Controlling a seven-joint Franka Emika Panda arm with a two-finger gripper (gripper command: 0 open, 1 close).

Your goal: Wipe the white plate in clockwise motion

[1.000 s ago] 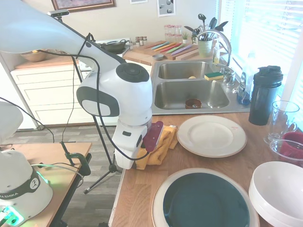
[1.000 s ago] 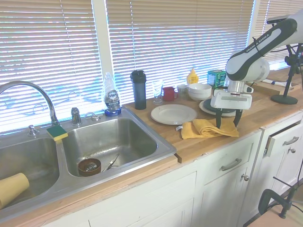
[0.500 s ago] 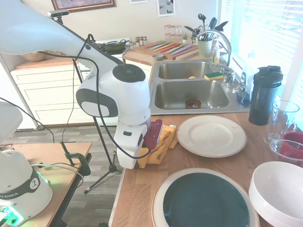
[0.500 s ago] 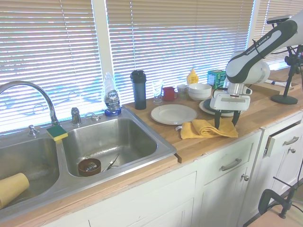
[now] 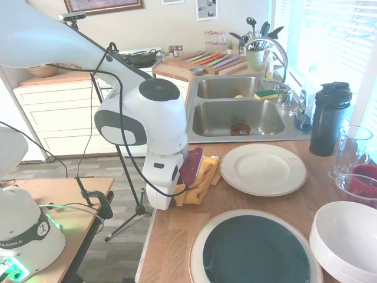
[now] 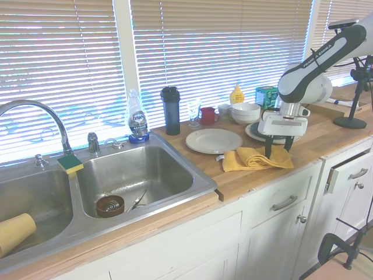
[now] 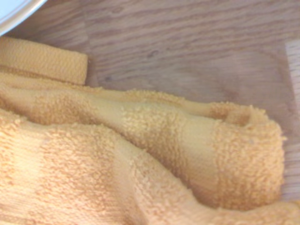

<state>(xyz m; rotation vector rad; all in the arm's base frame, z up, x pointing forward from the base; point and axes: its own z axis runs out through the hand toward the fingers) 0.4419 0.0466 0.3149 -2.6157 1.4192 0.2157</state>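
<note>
On counter beside sink, plate [image 5: 263, 169] flat, bare, unwiped, small red mark near far rim. Just beside it, toward counter edge, yellow towel [image 6: 256, 157] in loose rumpled folds. Over towel, gripper [image 6: 278, 153], fingers spread, straddling folds, tips down at cloth; contact hard to judge from either wide view. Likely step: grab towel. Risks: pinching only top fold, so cloth trails or slips mid-wipe; dragging bunched towel into plate rim and nudging plate toward teal plate [image 5: 254, 249] or bowls [image 5: 347, 236]; closing on counter wood if too low.
</note>
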